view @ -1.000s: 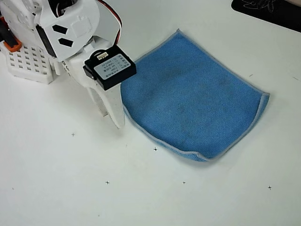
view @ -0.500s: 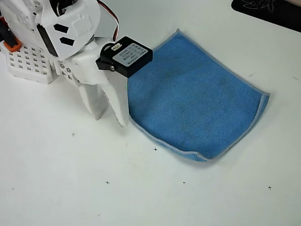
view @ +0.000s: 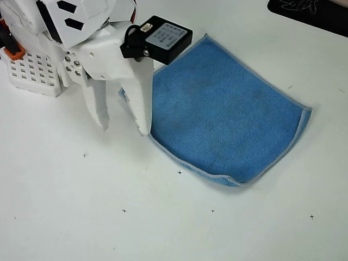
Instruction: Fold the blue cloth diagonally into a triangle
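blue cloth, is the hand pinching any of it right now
No, the hand is open at the blue cloth's left edge, with one finger at that edge and the other over bare table.

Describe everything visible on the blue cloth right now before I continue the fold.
The blue cloth is a medium-blue, finely textured fabric with pale grey stitched edging, lying mostly flat on the white table. Its right edge and lower corner are turned over slightly. Faint darker smudges mark its middle. The open gripper stands at its left edge, one white finger overlapping that edge.

The blue cloth [view: 228,114] is medium blue with pale grey edging; white fingers [view: 142,106]; white tabletop [view: 163,228] with small black crosses.
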Robot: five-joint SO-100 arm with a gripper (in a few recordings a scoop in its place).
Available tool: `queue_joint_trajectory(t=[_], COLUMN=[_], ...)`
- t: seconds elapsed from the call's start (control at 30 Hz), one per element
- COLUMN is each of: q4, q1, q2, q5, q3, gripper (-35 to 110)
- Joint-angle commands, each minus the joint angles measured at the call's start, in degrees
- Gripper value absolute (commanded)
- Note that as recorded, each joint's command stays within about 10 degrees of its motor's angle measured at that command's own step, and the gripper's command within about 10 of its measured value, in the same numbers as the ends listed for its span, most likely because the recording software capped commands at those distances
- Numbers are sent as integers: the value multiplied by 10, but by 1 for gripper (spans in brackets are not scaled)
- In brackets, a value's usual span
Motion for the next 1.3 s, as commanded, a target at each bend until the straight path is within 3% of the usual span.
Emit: queue_joint_trajectory(t=[0.0,0.37,0.57,0.93,1.27], q4=[4,-2,-2,178,222], q1=[-25,-59,-8,33,28], q2=[-76,-337,-435,-631,-733], q5=[5,147,186,262,355], q3=[-99,-265,-341,-527,-529], gripper=[38,36,36,36,36])
